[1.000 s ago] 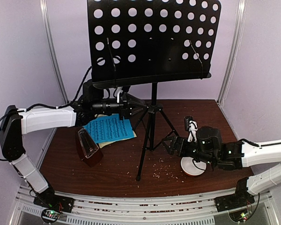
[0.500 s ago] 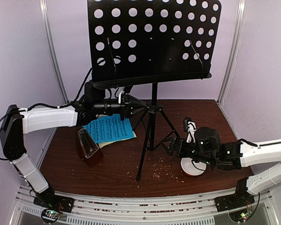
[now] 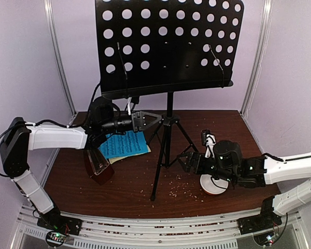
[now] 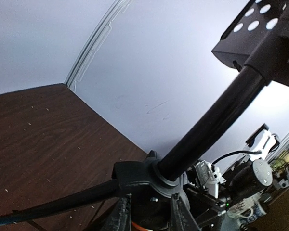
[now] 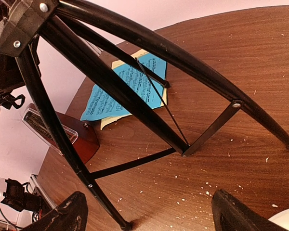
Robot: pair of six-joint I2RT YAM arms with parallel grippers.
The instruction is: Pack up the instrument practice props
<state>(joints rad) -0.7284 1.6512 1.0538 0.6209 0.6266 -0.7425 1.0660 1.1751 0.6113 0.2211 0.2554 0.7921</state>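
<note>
1. the black tripod music stand is upright at the middle of the dark wooden table. its perforated desk is raised high on the pole and its three legs are spread.
2. the left gripper reaches in from the left at the height of the hub where the legs meet the pole.
3. in the left wrist view, the left gripper has its jaws drawn in narrow. one finger lies against each side of the hub, just under the collar, and the pole rises away above it.
4. the right gripper sits low over the table, to the right of the stand's legs, pointing at them.
5. the right wrist view shows the right gripper spread wide and holding nothing. the tripod legs and their thin braces cross in front of it, apart from both fingers.
6. the bright blue music sheet lies flat on the table left of the stand, on top of a pale yellow sheet whose edges show beneath it.
7. the brown pyramid metronome, with its clear cover, is just in front of the sheets at the left, under the left arm.
8. a small round white bowl sits below the right arm, partly hidden by it.
9. pale crumbs are scattered on the table between the front leg and the bowl.
</note>
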